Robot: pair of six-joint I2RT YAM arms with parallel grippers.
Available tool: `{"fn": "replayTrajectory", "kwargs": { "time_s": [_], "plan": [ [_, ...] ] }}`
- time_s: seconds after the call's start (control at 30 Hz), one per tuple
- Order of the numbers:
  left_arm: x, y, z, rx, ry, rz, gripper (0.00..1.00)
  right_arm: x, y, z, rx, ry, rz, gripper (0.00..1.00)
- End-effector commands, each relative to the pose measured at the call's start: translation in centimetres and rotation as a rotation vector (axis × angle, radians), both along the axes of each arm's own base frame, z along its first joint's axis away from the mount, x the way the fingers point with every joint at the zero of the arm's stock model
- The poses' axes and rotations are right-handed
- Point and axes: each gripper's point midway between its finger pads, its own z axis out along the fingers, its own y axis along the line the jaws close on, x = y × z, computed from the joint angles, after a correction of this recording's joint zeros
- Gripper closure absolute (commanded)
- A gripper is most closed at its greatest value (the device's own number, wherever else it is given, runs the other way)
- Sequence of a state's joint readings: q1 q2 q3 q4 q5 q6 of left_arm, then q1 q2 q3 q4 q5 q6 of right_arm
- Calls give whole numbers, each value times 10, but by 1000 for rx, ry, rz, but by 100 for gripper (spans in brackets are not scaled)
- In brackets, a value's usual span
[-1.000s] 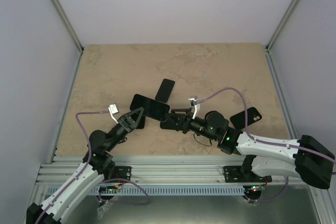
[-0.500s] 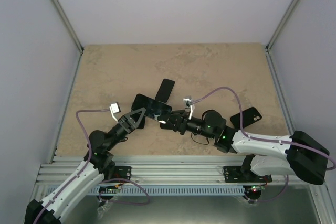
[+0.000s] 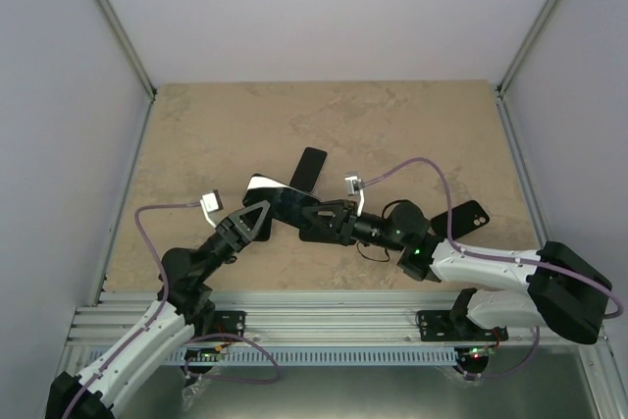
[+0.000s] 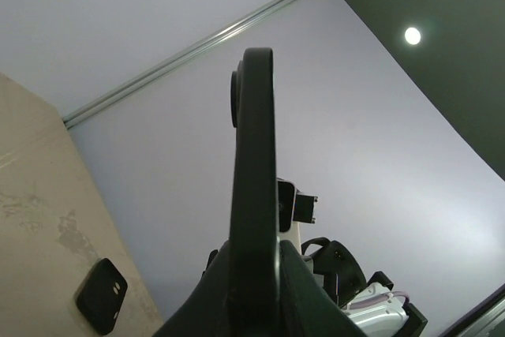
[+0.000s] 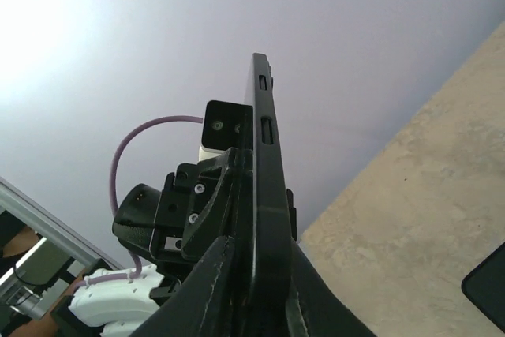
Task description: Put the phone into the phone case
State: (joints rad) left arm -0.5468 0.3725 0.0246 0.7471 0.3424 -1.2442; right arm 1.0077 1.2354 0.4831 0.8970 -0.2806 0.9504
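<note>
Black phone (image 3: 287,200), clamped by left gripper (image 3: 263,207), is now also pinched by right gripper (image 3: 314,215).

Both arms extend forward, forearms angled inward so the wrists converge. The left gripper (image 3: 258,211) points up and right; the right gripper (image 3: 312,217) points left. Each gripper's fingers press opposite faces of one thin dark slab (image 3: 285,201), which appears edge-on in both wrist views.
</note>
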Motion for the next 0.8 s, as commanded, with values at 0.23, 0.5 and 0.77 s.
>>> {"fn": "replayTrajectory", "kwargs": {
  "time_s": [0.23, 0.5, 0.77],
  "plan": [
    [6, -1, -12, 71, 12, 35, 85, 2, -6, 10, 0, -98, 49, 100],
    [23, 0, -37, 198, 81, 110, 57, 23, -31, -2, -98, -86, -44, 100],
    [36, 1, -58, 338, 169, 161, 34, 47, -66, -37, -288, 14, -106, 99]
  ]
}}
